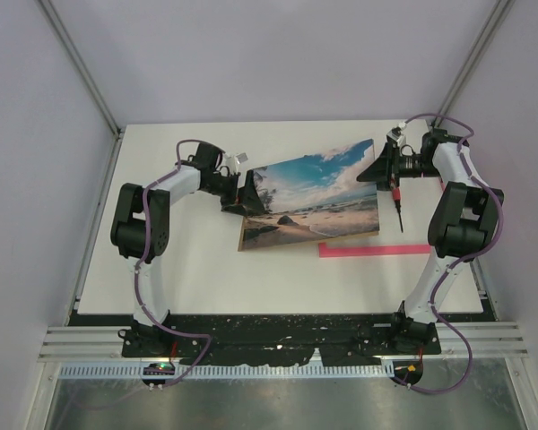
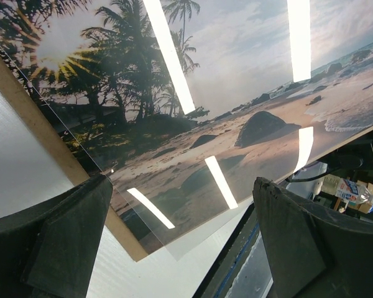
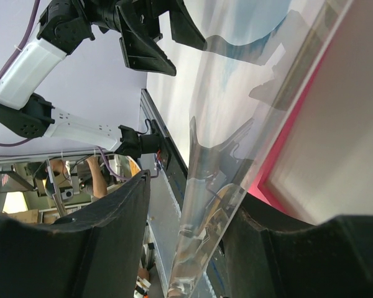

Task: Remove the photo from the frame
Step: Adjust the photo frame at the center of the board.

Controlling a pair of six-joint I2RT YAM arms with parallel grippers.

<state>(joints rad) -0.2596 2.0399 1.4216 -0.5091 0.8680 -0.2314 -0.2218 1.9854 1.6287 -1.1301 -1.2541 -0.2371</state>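
Observation:
The photo (image 1: 309, 193), a beach print, lies tilted on the table with its far right corner raised. It rests on a brown board (image 2: 31, 118) under a clear sheet (image 2: 174, 245). Part of the pink frame (image 1: 372, 249) lies flat on the table by the photo's near right edge. My left gripper (image 1: 248, 193) is at the photo's left edge, its jaws wide open with the corner in front of them (image 2: 183, 186). My right gripper (image 1: 383, 167) is at the raised corner. The clear sheet's edge (image 3: 211, 205) leans on one finger (image 3: 267, 248), with a gap to the other.
A thin red-handled tool (image 1: 397, 202) lies on the table near my right gripper. The white table (image 1: 188, 269) ends at grey walls left, right and behind. The pink frame (image 3: 298, 124) lies well below my right fingers.

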